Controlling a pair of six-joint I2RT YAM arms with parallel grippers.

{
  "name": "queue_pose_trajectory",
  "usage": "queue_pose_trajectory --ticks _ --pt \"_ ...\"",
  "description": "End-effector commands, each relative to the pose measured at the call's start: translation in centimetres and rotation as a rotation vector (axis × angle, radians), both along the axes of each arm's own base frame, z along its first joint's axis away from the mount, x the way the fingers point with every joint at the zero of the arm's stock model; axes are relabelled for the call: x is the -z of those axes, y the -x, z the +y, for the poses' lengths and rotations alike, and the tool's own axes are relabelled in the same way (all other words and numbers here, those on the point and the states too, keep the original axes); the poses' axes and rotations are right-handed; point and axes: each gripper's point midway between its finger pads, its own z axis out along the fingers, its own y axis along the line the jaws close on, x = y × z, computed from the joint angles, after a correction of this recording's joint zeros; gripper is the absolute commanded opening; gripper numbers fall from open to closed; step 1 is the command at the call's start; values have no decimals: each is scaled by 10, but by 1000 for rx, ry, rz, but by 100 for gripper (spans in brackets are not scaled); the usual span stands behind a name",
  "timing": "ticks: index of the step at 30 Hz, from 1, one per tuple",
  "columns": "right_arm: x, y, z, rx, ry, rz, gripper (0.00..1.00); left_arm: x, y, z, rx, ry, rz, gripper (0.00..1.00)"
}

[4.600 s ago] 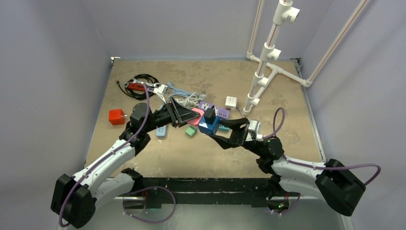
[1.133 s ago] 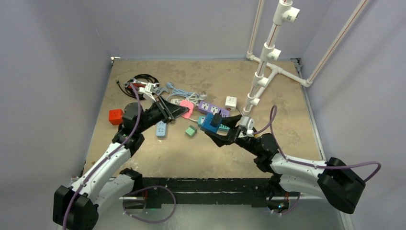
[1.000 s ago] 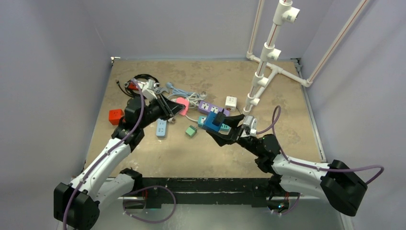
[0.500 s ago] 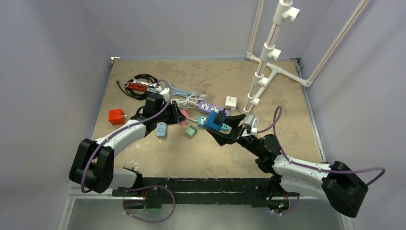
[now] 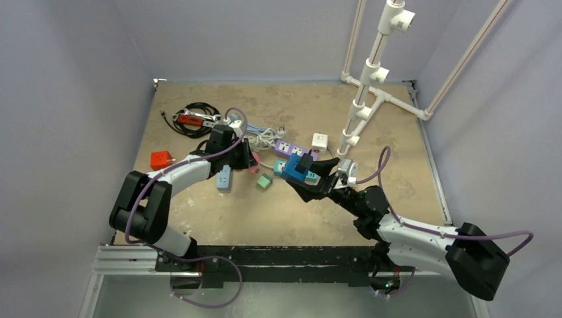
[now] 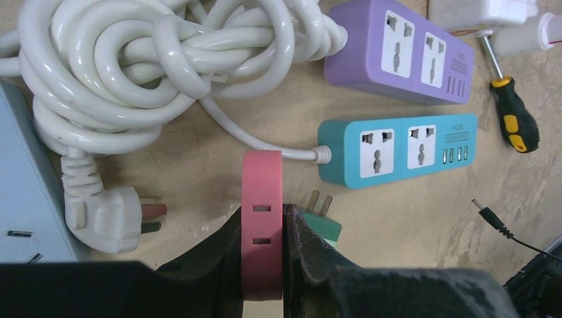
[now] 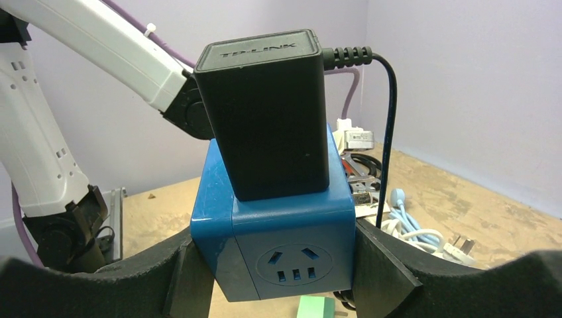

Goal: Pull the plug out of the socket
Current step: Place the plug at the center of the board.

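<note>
Aloft, right gripper [image 7: 285,275] on socket [image 7: 278,218]; left gripper [image 6: 262,232] low on adapter [image 6: 262,179].

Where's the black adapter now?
The black adapter sits plugged into the top of the blue socket cube, held by the right gripper at mid-table, near-side of the purple power strip in the top view.

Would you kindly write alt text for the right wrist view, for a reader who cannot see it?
The right gripper clamps a blue socket cube with a black adapter plugged into its top; its cable hangs at the right.
</note>
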Motion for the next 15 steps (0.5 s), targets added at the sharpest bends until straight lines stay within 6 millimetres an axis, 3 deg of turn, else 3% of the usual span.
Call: queue_pose_trajectory --ticks 1,5,8,11,15 --pt "-34 8 -6 -13 -93 -78 0 -9 -16 3 3 -36 -44 23" --pt "-36 9 -8 -13 -105 -76 0 -12 -17 8 -15 -58 -56 56" --pt "-38 11 -10 -16 -115 -78 0 -17 -18 11 -27 -69 -68 71" --pt "-39 11 -12 -7 -123 -75 0 -24 -20 14 -39 -81 -85 78" --pt "-37 8 -11 0 -117 -67 0 -50 -25 27 -83 -122 -168 80"
